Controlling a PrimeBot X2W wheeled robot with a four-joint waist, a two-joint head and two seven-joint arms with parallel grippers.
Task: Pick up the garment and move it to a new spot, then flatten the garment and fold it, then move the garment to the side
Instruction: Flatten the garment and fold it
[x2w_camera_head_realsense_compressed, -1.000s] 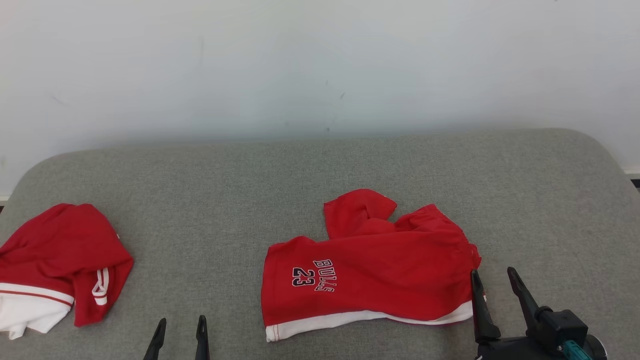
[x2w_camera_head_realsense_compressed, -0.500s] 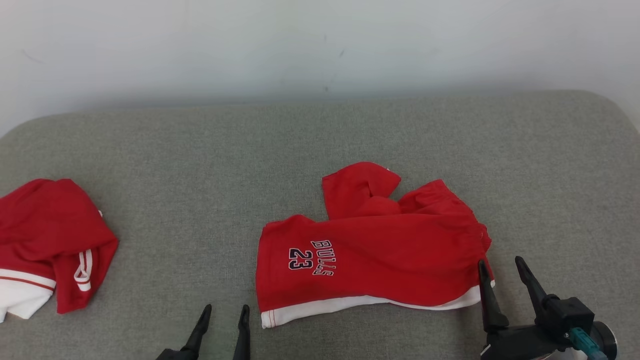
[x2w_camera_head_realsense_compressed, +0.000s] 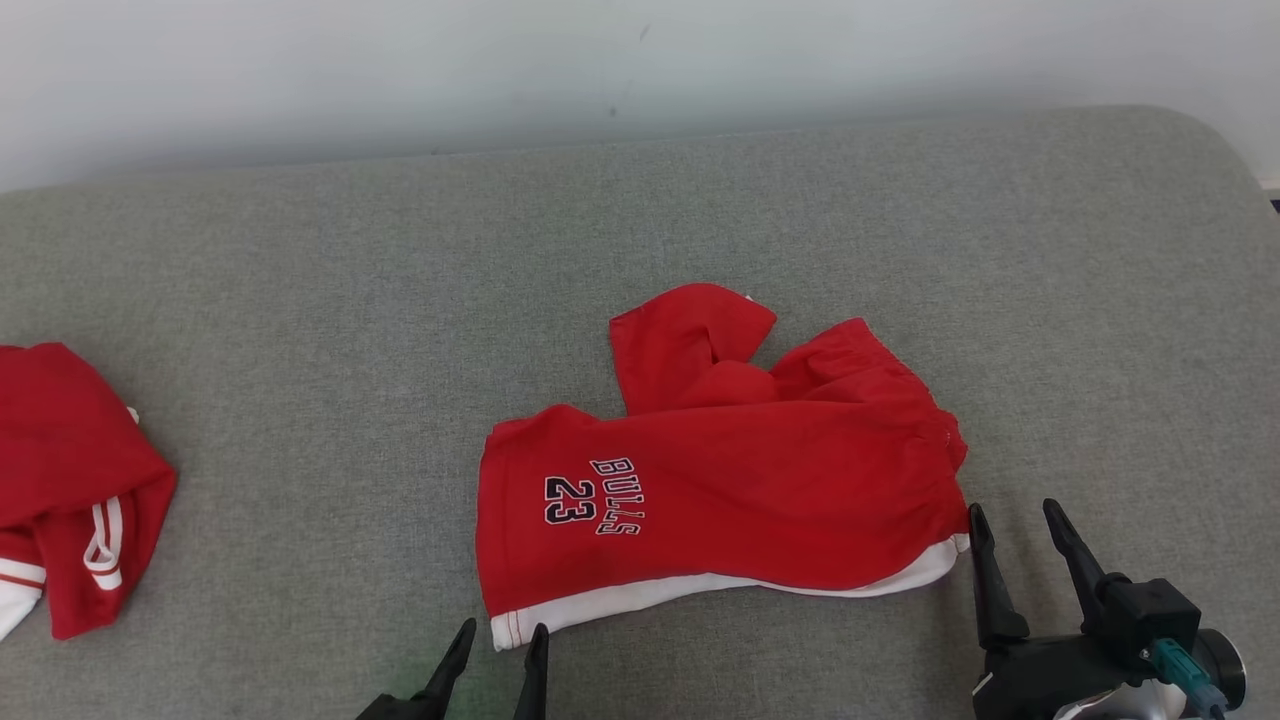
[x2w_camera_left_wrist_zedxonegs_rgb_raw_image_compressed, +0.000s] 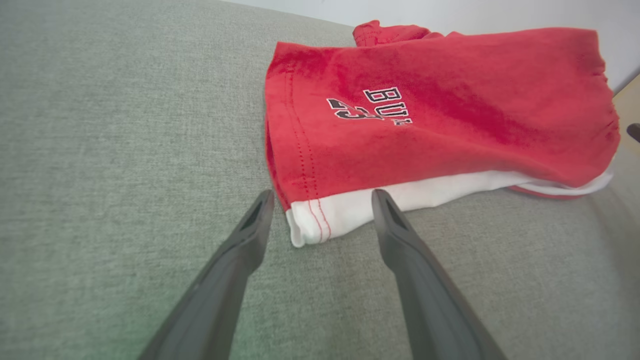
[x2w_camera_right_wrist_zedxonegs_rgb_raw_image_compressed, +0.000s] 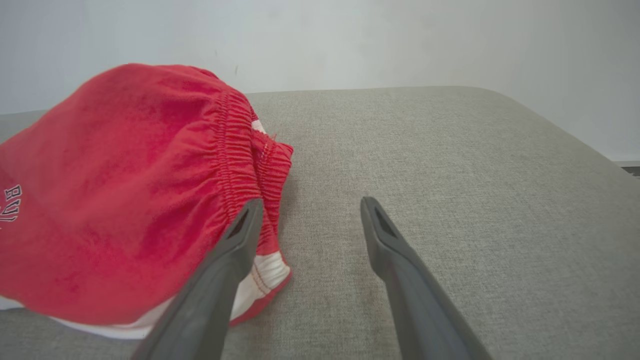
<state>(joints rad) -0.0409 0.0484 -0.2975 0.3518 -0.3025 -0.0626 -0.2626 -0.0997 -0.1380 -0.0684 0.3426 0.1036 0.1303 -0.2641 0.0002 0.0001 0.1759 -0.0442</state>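
Note:
The garment is a pair of red shorts with a white hem and "BULLS 23" print, lying crumpled on the grey cushion. My left gripper stands open at the shorts' near left corner; in the left wrist view the white hem corner lies between its open fingertips. My right gripper is open beside the shorts' right edge; in the right wrist view its left finger overlaps the elastic waistband of the garment, and the rest of the gap is over bare cushion.
A second red and white garment lies bunched at the cushion's left edge. A pale wall rises behind the cushion. Bare grey fabric stretches behind and to the right of the shorts.
The head camera has tilted down, so the whole scene sits higher in view. My left gripper has moved right to the shorts' near left corner. The right gripper stays open by the right edge.

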